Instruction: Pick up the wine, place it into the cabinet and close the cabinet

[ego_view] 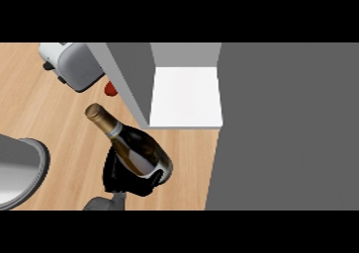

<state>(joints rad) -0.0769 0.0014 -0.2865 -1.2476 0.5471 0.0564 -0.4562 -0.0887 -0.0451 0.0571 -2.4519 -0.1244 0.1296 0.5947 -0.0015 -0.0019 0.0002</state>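
Fingers (117, 173) of the left hand (127, 180) curl round the wine bottle (134, 143), tilted beside the open cabinet (186, 94).

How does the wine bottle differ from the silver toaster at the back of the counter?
The wine bottle is slim, dark glass with a gold-foiled neck; the toaster is boxy and silver-grey. The wine bottle is tilted, neck pointing up-left, gripped by a black robot hand curled round its body; the toaster stands untouched on the wooden counter. The wine bottle is in front of the open cabinet; the toaster sits to the cabinet's left.
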